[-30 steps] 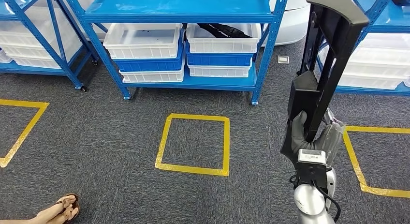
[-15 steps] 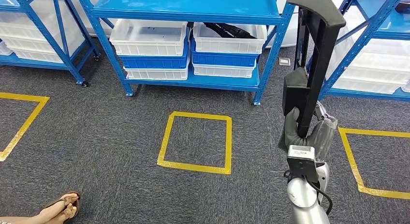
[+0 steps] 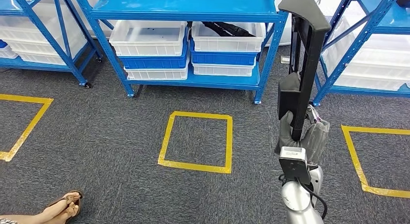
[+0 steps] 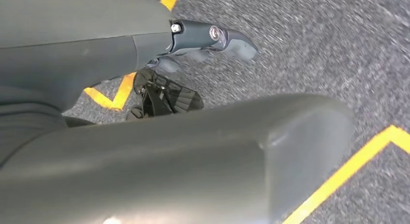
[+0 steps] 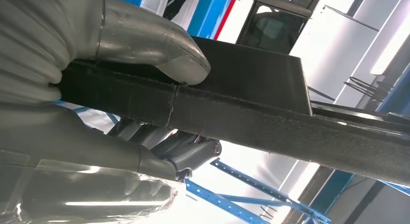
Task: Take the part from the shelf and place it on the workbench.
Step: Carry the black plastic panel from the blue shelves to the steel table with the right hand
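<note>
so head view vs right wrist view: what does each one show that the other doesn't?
Head view alone: the yellow floor square, white bins on the blue shelf, a person's feet, and the black part standing upright at full length. Right wrist view alone: the thumb pressed on the part's flat side, fingers curled beneath. Both: the right hand gripping the part, with blue shelving behind.

A dark grey carpeted floor (image 3: 111, 137) carries a square outline of yellow tape (image 3: 196, 142) at its middle. Directly behind that square stands a blue metal shelving rack (image 3: 186, 11), its low shelf holding stacked white and blue plastic crates (image 3: 148, 51). More blue racks with white crates flank it on both sides. Partial yellow tape outlines lie to either side of the square.
</note>
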`<state>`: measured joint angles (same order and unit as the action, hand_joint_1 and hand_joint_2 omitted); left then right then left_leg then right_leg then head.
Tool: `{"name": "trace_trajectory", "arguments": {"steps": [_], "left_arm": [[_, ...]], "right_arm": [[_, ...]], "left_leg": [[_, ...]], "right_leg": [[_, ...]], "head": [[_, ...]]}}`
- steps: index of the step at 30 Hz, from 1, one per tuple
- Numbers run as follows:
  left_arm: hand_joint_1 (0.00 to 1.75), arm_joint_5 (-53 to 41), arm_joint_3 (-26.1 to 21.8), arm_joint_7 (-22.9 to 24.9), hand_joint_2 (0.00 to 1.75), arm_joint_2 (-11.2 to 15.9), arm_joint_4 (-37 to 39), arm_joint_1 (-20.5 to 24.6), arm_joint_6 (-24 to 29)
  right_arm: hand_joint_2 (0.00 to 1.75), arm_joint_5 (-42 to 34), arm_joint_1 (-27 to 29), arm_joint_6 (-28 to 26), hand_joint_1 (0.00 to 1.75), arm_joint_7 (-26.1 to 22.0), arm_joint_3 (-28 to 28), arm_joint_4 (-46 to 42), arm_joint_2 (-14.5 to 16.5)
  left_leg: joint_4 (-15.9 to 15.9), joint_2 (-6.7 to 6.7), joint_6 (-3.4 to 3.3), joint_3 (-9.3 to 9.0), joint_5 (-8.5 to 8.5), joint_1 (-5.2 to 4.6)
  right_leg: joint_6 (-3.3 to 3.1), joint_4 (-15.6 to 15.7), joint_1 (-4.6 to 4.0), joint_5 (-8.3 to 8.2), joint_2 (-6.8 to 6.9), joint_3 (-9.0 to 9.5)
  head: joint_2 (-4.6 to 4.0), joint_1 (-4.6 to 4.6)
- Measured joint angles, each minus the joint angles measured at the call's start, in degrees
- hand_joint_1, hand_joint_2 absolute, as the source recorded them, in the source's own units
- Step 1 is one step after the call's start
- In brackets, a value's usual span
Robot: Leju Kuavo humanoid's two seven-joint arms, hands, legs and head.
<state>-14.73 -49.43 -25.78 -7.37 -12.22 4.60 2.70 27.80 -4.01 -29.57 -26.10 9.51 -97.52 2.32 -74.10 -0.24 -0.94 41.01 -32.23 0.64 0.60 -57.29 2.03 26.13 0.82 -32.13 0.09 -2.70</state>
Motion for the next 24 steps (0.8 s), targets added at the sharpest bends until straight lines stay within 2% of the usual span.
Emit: {"name": "trace_trajectory", "arguments": {"steps": [1, 2, 4, 6, 8, 10, 12, 13, 15, 16, 17, 18, 19, 21, 22, 23, 24], "left_arm": [[0.00, 0.1, -0.1, 0.1, 0.00, 0.0, 0.0, -0.1, 0.2], [0.00, 0.1, -0.3, 0.2, 0.00, 0.0, 0.0, -0.1, 0.4], [0.00, 0.2, -0.5, 0.3, 0.00, 0.0, 0.0, -0.1, 0.7], [0.00, 0.1, -0.7, 0.4, 0.00, 0.0, 0.0, 0.0, 0.9], [0.00, 0.1, -0.7, 0.5, 0.00, 0.0, 0.0, 0.0, 0.9], [0.00, 0.1, -0.8, 0.5, 0.00, 0.0, 0.0, 0.0, 1.0], [0.00, 0.1, -0.9, 0.5, 0.00, -0.2, 0.0, 0.0, 1.1], [0.00, 0.1, -0.9, 0.5, 0.00, -0.3, 0.0, 0.0, 1.1], [0.00, 0.1, -1.0, 0.5, 0.00, -0.4, 0.0, 0.1, 1.2], [0.00, 0.1, -1.0, 0.5, 0.00, -0.4, 0.0, 0.1, 1.2], [0.00, 0.0, -1.0, 0.5, 0.00, -0.4, 0.0, 0.1, 1.2], [0.00, 0.0, -1.0, 0.5, 0.00, -0.4, 0.0, 0.1, 1.2], [0.00, -0.1, -1.0, 0.5, 0.00, -0.5, 0.0, 0.1, 1.2], [0.00, -0.2, -1.0, 0.5, 0.00, -0.7, 0.0, 0.1, 1.2], [0.00, -0.2, -1.0, 0.5, 0.00, -0.7, 0.0, 0.1, 1.2], [0.00, -0.2, -1.0, 0.5, 0.00, -0.8, 0.0, 0.1, 1.2], [0.00, -0.2, -1.1, 0.5, 0.00, -0.8, 0.0, 0.0, 1.1]], "right_arm": [[1.75, 0.0, 0.1, -0.1, 1.75, 0.1, 0.0, 0.0, 0.0], [1.75, 0.1, 0.2, -0.1, 1.75, 0.2, 0.0, 0.0, 0.0], [1.75, 0.3, 0.3, -0.1, 1.75, 0.4, 0.0, -0.2, 0.1], [1.75, 0.5, 0.4, -0.2, 1.75, 0.5, 0.0, -0.4, 0.1], [1.75, 0.7, 0.5, -0.3, 1.75, 0.7, 0.0, -0.6, 0.2], [1.75, 1.0, 0.6, -0.3, 1.75, 1.0, 0.0, -0.8, 0.3], [1.75, 1.3, 0.6, -0.3, 1.75, 1.2, 0.0, -1.1, 0.3], [1.75, 1.5, 0.7, -0.3, 1.75, 1.3, 0.0, -1.2, 0.2], [1.75, 1.7, 0.8, -0.4, 1.75, 1.4, 0.0, -1.4, 0.2], [1.75, 1.8, 1.0, -0.4, 1.75, 1.6, 0.0, -1.4, 0.2], [1.75, 1.9, 1.2, -0.4, 1.75, 1.7, 0.0, -1.4, 0.2], [1.75, 2.0, 1.4, -0.4, 1.75, 1.9, 0.0, -1.4, 0.1], [1.75, 2.0, 1.5, -0.4, 1.75, 1.9, 0.0, -1.5, 0.1], [1.75, 2.1, 1.5, -0.4, 1.75, 1.9, 0.0, -1.6, 0.0], [1.75, 2.1, 1.5, -0.4, 1.75, 1.9, 0.0, -1.7, -0.1], [1.75, 2.1, 1.6, -0.4, 1.75, 1.9, 0.0, -1.9, -0.2], [1.75, 2.1, 1.6, -0.4, 1.75, 1.9, -0.1, -2.0, -0.2]], "left_leg": [[0.7, 0.05, 0.05, -0.31, 0.98, 0.17], [3.3, 0.17, -0.04, -1.60, 2.67, 0.25], [10.8, 0.96, -0.43, -5.38, 5.90, 0.18], [15.1, 1.73, -0.95, -7.42, 7.00, -0.27], [15.8, 1.61, -1.50, -7.50, 7.03, -0.75], [16.6, 1.09, -2.21, -7.67, 7.43, -0.83], [17.9, 0.68, -2.91, -8.26, 8.30, -0.67], [18.3, 0.48, -3.21, -8.44, 8.70, -0.56], [18.6, -0.06, -3.63, -8.26, 9.07, -0.65], [18.6, -0.45, -3.71, -8.15, 9.13, -0.72], [18.5, -0.89, -3.72, -8.10, 9.16, -0.78], [18.5, -1.36, -3.71, -8.08, 9.19, -0.83], [18.4, -1.83, -3.67, -8.08, 9.19, -0.87], [17.7, -2.73, -3.34, -7.85, 9.01, -1.13], [17.3, -3.09, -3.08, -7.59, 8.84, -1.29], [17.0, -3.39, -2.82, -7.30, 8.71, -1.43], [16.7, -3.63, -2.57, -7.03, 8.66, -1.50]], "right_leg": [[0.02, 0.0, -0.01, 0.01, 0.19, 0.04], [0.03, 0.0, -0.01, 0.02, 0.33, 0.11], [0.08, 0.1, -0.03, 0.02, 0.58, 0.25], [0.25, 0.2, -0.28, -0.03, 0.89, 0.26], [0.69, 0.5, -0.42, -0.17, 1.35, 0.27], [1.28, 0.8, -0.55, -0.27, 1.76, 0.33], [1.37, -0.3, -0.76, 0.55, 1.31, -0.29], [1.08, -2.5, -0.81, 1.79, 0.78, -1.43], [0.39, -10.0, -0.74, 5.19, -0.15, -5.00], [0.32, -13.8, -0.70, 6.51, -0.36, -6.85], [0.53, -15.9, -0.69, 6.93, -0.46, -7.85], [0.92, -15.7, -0.70, 6.42, -0.54, -7.77], [1.38, -12.9, -0.70, 5.03, -0.67, -6.43], [1.90, -4.4, -0.64, 1.80, -1.62, -2.21], [1.79, -1.3, -0.61, 0.70, -2.02, -0.64], [1.56, 0.4, -0.61, 0.17, -2.29, 0.14], [1.23, 0.7, -0.66, 0.01, -2.22, 0.26]], "head": [[0.00, 0.00], [0.00, -0.01], [0.00, 0.01], [0.00, 0.02], [0.00, -0.01], [0.00, -0.05], [0.00, 0.18], [0.00, 0.36], [0.00, 0.55], [0.00, 0.61], [0.00, 0.61], [0.00, 0.63], [0.00, 0.64], [0.00, 0.69], [0.00, 0.68], [0.00, 0.66], [0.00, 0.66]]}}
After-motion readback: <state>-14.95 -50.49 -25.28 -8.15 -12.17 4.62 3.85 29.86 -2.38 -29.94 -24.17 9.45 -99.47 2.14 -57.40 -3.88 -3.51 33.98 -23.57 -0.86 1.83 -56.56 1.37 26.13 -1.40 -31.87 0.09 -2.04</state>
